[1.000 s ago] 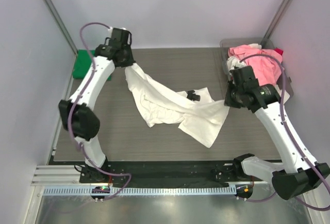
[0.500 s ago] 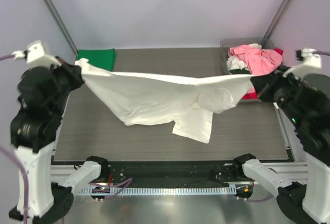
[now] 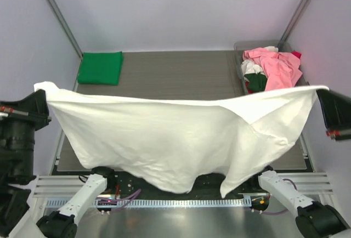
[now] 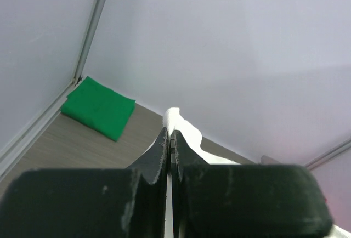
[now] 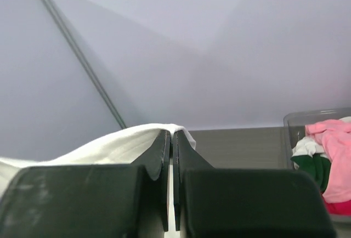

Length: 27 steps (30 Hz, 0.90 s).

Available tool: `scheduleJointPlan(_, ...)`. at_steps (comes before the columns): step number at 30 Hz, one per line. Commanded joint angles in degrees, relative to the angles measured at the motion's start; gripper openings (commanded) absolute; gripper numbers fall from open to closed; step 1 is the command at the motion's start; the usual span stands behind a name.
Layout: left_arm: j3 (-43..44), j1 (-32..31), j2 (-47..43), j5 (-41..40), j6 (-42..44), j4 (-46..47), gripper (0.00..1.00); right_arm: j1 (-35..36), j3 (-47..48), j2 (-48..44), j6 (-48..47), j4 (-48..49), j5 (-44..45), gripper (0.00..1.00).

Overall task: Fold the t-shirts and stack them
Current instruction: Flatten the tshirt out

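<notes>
The left claw (image 4: 169, 135) and right claw (image 5: 171, 135) each clamp tight on a corner of the large white cloth t-shirt (image 3: 164, 134), stretched between them. A folded bright green t-shirt (image 4: 98, 108) lies beyond the left claw.

The black left gripper (image 4: 169, 135) pinches a white cloth t-shirt (image 4: 185, 131) by its edge; a folded bright green t-shirt (image 4: 98, 108) lies beyond.
</notes>
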Motion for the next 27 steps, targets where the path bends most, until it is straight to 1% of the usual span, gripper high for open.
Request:
scheduleJointPlan(1,-0.3,0.1,9.5,-5.2,-1.0,-2.3,0.0,-0.1,3.1,17.2,-2.3,2.3,8.3,0.01)
scheduleJointPlan(3,1.6,0.2,17.9,-6.4,-1.4,-5.0,0.0,-0.1,5.6,23.7,-2.5,2.9,11.8,0.01)
scheduleJointPlan(4,2.4,0.2,21.0,-7.0,-1.4,-6.2,0.0,0.0,6.4,30.2,-2.4,3.3,12.7,0.01)
scheduleJointPlan(5,2.4,0.2,26.6,-7.9,-1.2,-6.6,0.0,0.0,6.1,33.1,-2.5,4.0,16.2,0.01)
scheduleJointPlan(6,1.6,1.2,29.0,-7.2,-0.6,-6.3,0.0,0.0,5.6,35.7,-2.8,5.6,17.6,0.01)
scheduleJointPlan(7,0.2,2.3,31.1,-5.9,-0.5,-5.5,0.0,0.0,4.8,41.1,-3.1,7.1,19.4,0.01)
scheduleJointPlan(8,-2.0,5.6,35.3,-1.3,-0.2,-2.5,0.0,0.0,1.8,43.5,-3.6,9.1,23.3,0.01)
scheduleJointPlan(9,-3.5,7.1,37.6,0.5,-0.5,-1.5,0.0,-0.3,1.2,47.0,-4.0,10.9,24.0,0.01)
scheduleJointPlan(10,-7.2,8.3,40.2,1.5,-0.5,-0.1,0.0,-0.6,1.5,50.6,-4.3,12.5,24.7,0.01)
scheduleJointPlan(11,-8.1,10.2,42.8,4.2,0.2,1.1,0.0,-1.0,5.2,59.1,-4.2,12.1,26.0,0.01)
scheduleJointPlan(12,-8.7,10.7,48.8,4.9,0.3,1.5,0.01,-1.2,8.2,63.3,-4.0,10.9,27.1,0.01)
scheduleJointPlan(13,-8.9,11.0,51.7,5.6,1.1,1.4,0.24,-1.4,11.8,67.2,-3.5,7.5,27.1,0.2)
scheduleJointPlan(14,-8.5,11.1,54.2,5.6,1.8,0.2,0.42,-1.6,19.2,71.3,-3.1,5.7,26.8,0.49)
scheduleJointPlan(15,-8.1,11.2,58.4,5.4,1.8,-0.5,0.59,-1.6,22.3,76.5,-2.7,2.7,26.6,0.65)
scheduleJointPlan(16,-8.3,11.2,59.5,5.8,1.9,-0.8,0.74,-1.6,24.1,77.9,-2.1,2.2,26.5,0.86)
scheduleJointPlan(17,-9.0,11.2,60.0,5.9,2.0,-0.5,0.77,-1.6,23.6,78.3,-1.7,2.4,26.0,0.92)
scheduleJointPlan(19,-10.8,11.3,58.3,7.2,2.4,0.6,0.8,-1.6,18.8,74.9,-0.9,4.6,26.2,0.94)
scheduleJointPlan(20,-12.7,11.2,57.3,7.5,2.5,1.4,0.8,-1.6,10.7,72.8,-0.1,6.0,26.1,0.94)
scheduleJointPlan(21,-13.5,11.2,56.4,7.6,2.5,1.4,0.79,-1.6,5.9,70.2,0.4,7.7,25.5,0.94)
scheduleJointPlan(22,-14.7,11.2,53.8,7.7,2.3,1.6,0.79,-1.6,1.0,65.3,0.8,11.8,23.3,0.94)
scheduleJointPlan(23,-17.0,11.2,52.5,8.1,2.5,2.0,0.79,-1.6,-8.9,62.5,2.3,14.0,21.8,0.94)
scheduleJointPlan(24,-18.5,11.1,50.9,8.6,2.7,2.3,0.79,-1.6,-13.7,60.1,3.0,17.5,20.0,0.94)
scheduleJointPlan(25,-20.0,11.2,49.4,9.3,2.7,2.4,0.79,-1.6,-18.1,56.0,4.0,19.0,18.5,0.94)
scheduleJointPlan(26,-21.5,11.2,46.2,9.4,2.6,2.9,0.79,-1.6,-26.2,54.3,5.2,20.6,14.2,0.94)
scheduleJointPlan(27,-25.6,11.1,44.7,9.7,2.5,3.4,0.79,-1.5,-30.1,52.9,7.0,22.2,11.7,0.94)
